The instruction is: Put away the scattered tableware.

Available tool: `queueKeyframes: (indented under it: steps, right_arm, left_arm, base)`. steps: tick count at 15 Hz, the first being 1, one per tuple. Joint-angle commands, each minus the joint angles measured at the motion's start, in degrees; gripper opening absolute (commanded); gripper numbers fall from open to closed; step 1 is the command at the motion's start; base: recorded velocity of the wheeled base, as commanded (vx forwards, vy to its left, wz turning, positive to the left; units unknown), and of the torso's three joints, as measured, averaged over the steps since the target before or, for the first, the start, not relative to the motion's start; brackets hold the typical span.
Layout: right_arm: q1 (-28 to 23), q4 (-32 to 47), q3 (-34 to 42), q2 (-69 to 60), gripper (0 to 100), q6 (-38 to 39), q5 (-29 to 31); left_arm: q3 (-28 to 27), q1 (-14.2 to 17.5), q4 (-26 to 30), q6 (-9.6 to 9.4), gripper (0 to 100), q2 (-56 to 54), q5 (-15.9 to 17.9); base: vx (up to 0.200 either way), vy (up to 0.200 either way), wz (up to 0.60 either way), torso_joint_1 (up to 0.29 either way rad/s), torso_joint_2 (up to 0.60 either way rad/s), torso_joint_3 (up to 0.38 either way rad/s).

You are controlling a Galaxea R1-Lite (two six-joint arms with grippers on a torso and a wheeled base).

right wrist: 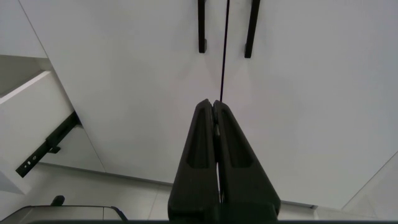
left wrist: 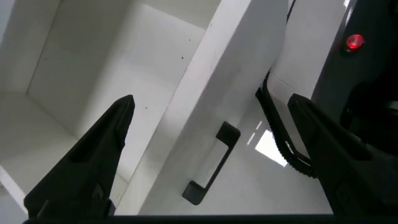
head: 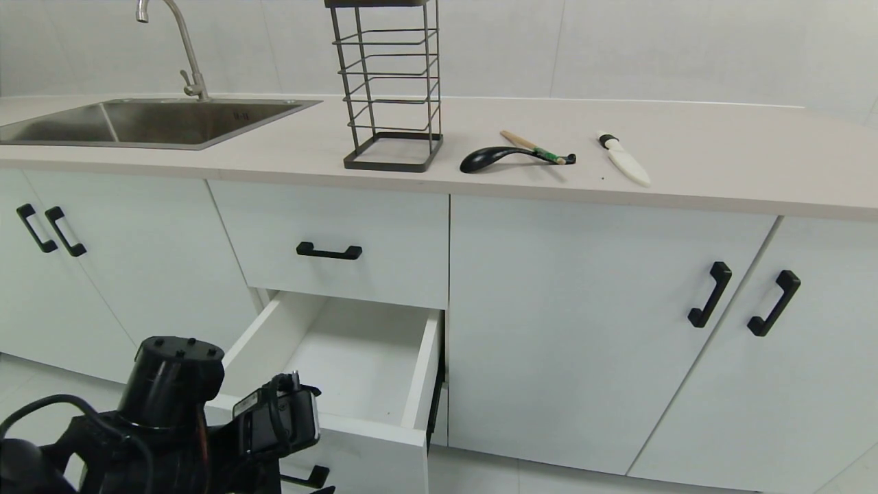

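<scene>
**Kitchen run with the lower drawer open; tableware on the counter, both grippers low**

Pale countertop (head: 686, 137) crosses the upper part of the head view, with a sink (head: 206, 144) and faucet (head: 180, 48) at upper left and a wire rack (head: 357, 163) at upper centre. The task's things lie just right of the rack. A black spoon (head: 511, 156) has its bowl toward the rack and its long axis roughly parallel to the counter's front edge. A pair of chopsticks (head: 528, 144) lies slanted across the spoon's handle end. A white knife (head: 625, 161) sits apart, farther right, slanting from the back of the counter toward its front edge.

Below centre, the open drawer (head: 422, 370) shows a bare white floor; nothing has been stowed in it yet.

The left gripper (left wrist: 211, 102) has its fingers spread wide, hanging above the drawer's front panel and its handle (left wrist: 211, 165), touching neither. The right gripper (right wrist: 212, 104) has its fingers pressed together on nothing, and faces a pair of cabinet doors with black handles (right wrist: 202, 25).

All three pieces lie well above both grippers and up and to the right of the left one. Judged from the paired door handles it faces, the right arm stands nearer the knife and spoon. A pickup there would call for fingers closing across each piece's long axis.
</scene>
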State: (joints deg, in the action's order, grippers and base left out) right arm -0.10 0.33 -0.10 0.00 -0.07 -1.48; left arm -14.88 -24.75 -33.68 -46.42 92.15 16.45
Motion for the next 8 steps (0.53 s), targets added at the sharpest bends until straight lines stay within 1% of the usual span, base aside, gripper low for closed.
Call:
queueKeyframes:
  steps: [1,2,3,4,5,7,8]
  right_arm:
    - [0.0,0.0,0.0,0.1,0,0.0,0.0]
    - [0.0,0.0,0.0,0.0,0,0.0,0.0]
    - [0.0,0.0,0.0,0.0,0,0.0,0.0]
    - [0.0,0.0,0.0,0.1,0,0.0,0.0]
    - [0.0,0.0,0.0,0.1,0,0.0,0.0]
    - [0.0,0.0,0.0,0.1,0,0.0,0.0]
    - [0.0,0.0,0.0,0.1,0,0.0,0.0]
  left_arm:
    - [0.7,-0.6,-0.2,0.54,100,-3.9,-0.1]
    - [0.4,-0.5,-0.1,0.63,100,-5.7,-0.1]
    - [0.1,-0.3,-0.1,1.33,100,-7.2,-0.1]
    - [-0.8,-0.1,-0.2,3.09,100,-8.6,-0.1]
    - [-2.5,0.0,-0.2,5.73,100,-9.6,-0.2]
    - [-7.1,0.1,-0.8,12.58,100,-10.1,-0.3]
    - [-8.7,0.1,-1.4,14.78,100,-10.2,-0.6]
  base:
    - [0.0,0.0,0.0,0.0,0.0,0.0]
    - [0.0,0.0,0.0,0.0,0.0,0.0]
    - [0.0,0.0,0.0,0.0,0.0,0.0]
    - [0.0,0.0,0.0,0.0,0.0,0.0]
    - [0.0,0.0,0.0,0.0,0.0,0.0]
    - [0.0,0.0,0.0,0.0,0.0,0.0]
    - [0.0,0.0,0.0,0.0,0.0,0.0]
